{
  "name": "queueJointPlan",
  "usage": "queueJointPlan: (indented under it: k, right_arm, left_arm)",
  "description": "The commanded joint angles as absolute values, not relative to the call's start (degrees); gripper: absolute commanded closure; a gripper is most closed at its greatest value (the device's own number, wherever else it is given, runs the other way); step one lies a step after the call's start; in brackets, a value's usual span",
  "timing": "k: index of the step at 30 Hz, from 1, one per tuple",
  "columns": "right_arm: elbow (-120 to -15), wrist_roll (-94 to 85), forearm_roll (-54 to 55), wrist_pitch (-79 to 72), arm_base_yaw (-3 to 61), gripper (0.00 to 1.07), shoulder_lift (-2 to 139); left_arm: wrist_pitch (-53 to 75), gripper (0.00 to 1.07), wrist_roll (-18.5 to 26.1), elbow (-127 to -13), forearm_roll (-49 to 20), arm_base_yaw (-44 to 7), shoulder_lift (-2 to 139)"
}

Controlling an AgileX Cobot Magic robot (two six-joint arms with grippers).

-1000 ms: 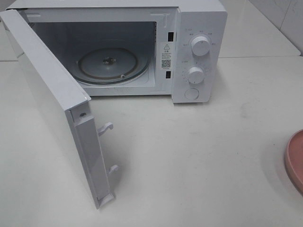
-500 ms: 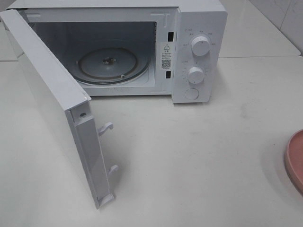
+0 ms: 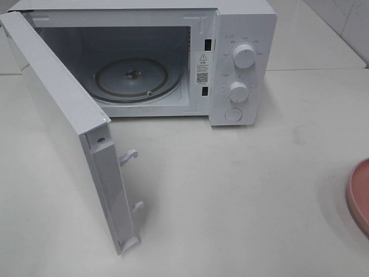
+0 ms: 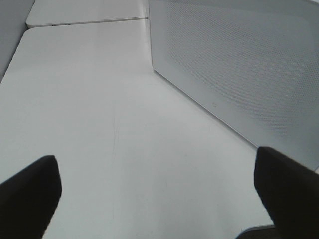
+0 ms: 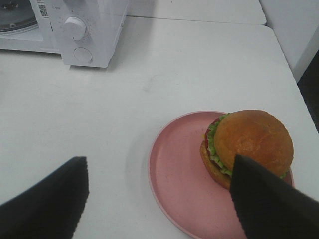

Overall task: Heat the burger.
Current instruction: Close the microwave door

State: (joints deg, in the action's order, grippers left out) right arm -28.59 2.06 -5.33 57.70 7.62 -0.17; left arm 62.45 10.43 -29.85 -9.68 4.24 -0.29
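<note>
The burger (image 5: 247, 143), golden-brown bun with green lettuce and red tomato, sits on a round pink plate (image 5: 179, 174) in the right wrist view. My right gripper (image 5: 159, 199) is open above the plate's near side, one finger just beside the burger. Only the plate's edge (image 3: 358, 195) shows at the right border of the high view; the burger is out of that view. The white microwave (image 3: 242, 57) stands at the back with its door (image 3: 63, 121) swung wide open and the glass turntable (image 3: 132, 78) bare. My left gripper (image 4: 154, 194) is open over the table beside the door's outer face (image 4: 239, 64).
The microwave's two knobs (image 3: 243, 56) and a round button (image 3: 233, 114) face the front. The open door juts toward the table's front left. White tabletop (image 3: 242, 190) lies between the microwave and the plate.
</note>
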Motion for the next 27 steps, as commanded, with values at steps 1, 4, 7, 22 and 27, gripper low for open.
queueJointPlan:
  k: [1, 4, 7, 22, 27]
  right_arm:
    - [-28.5, 1.7, -5.3, 57.1, 7.4, 0.31, -1.8]
    - [-28.5, 1.7, -5.3, 57.1, 7.4, 0.31, -1.8]
    - [-28.5, 1.7, -5.3, 57.1, 7.4, 0.31, -1.8]
    - [-28.5, 1.6, -5.3, 57.1, 7.4, 0.31, -1.8]
    - [-28.5, 1.7, -5.3, 57.1, 7.4, 0.31, -1.8]
  left_arm:
    - [61.6, 0.09, 10.1, -29.7, -10.1, 4.4, -1.3]
    - [61.6, 0.09, 10.1, -29.7, -10.1, 4.4, -1.3]
    - [61.6, 0.09, 10.1, -29.7, -10.1, 4.4, -1.3]
    - [61.6, 0.09, 10.1, -29.7, -10.1, 4.4, -1.3]
    - [61.6, 0.09, 10.0, -29.7, -11.5, 3.7, -1.4]
